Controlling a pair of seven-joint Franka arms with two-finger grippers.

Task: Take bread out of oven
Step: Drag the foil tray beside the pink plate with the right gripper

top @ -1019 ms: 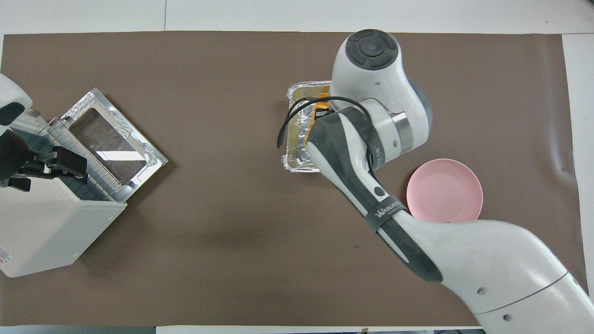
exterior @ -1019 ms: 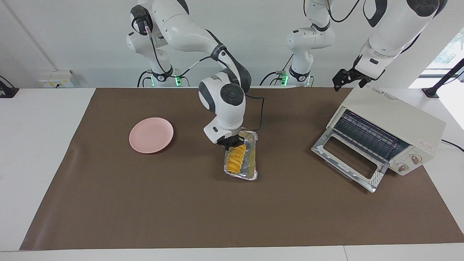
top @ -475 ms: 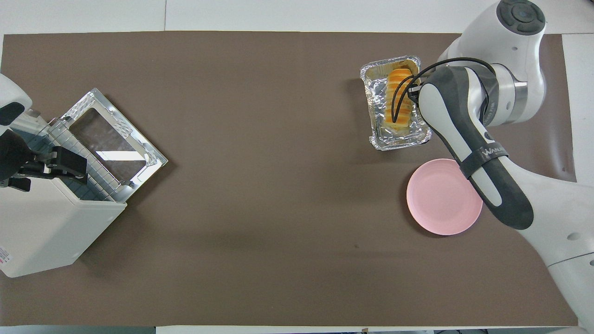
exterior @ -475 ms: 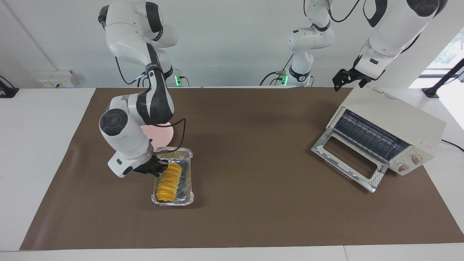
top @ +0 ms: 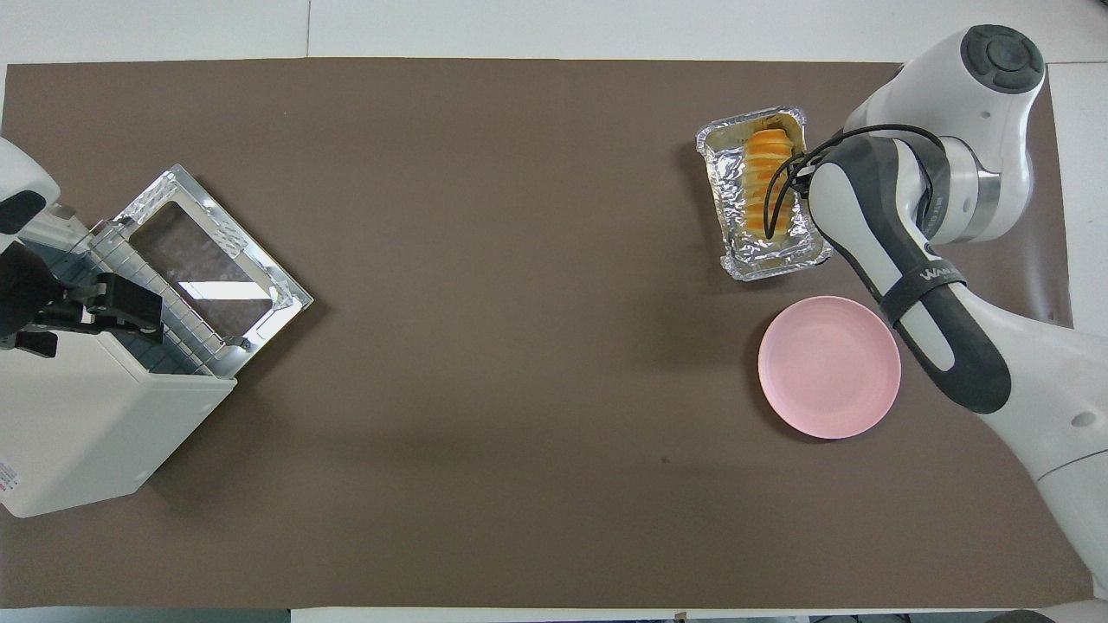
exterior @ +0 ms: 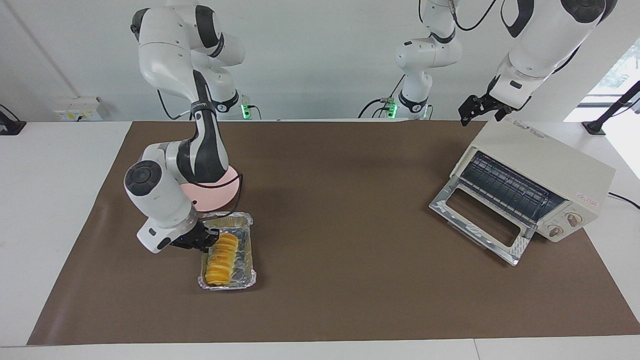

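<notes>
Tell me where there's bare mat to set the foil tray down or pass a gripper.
Free: the wide brown mat between the foil tray and the oven door, and the strip along the edge farthest from the robots. Crowded: the right arm's end, where the pink plate, the tray with the bread and the right gripper cluster.

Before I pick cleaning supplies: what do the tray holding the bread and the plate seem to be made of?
The tray looks like thin aluminium foil: shiny, crinkled, with mirror-like glints and a rolled rim. The pink plate looks like matte plastic or melamine, smooth and evenly coloured without glare; glazed ceramic seems less likely.
</notes>
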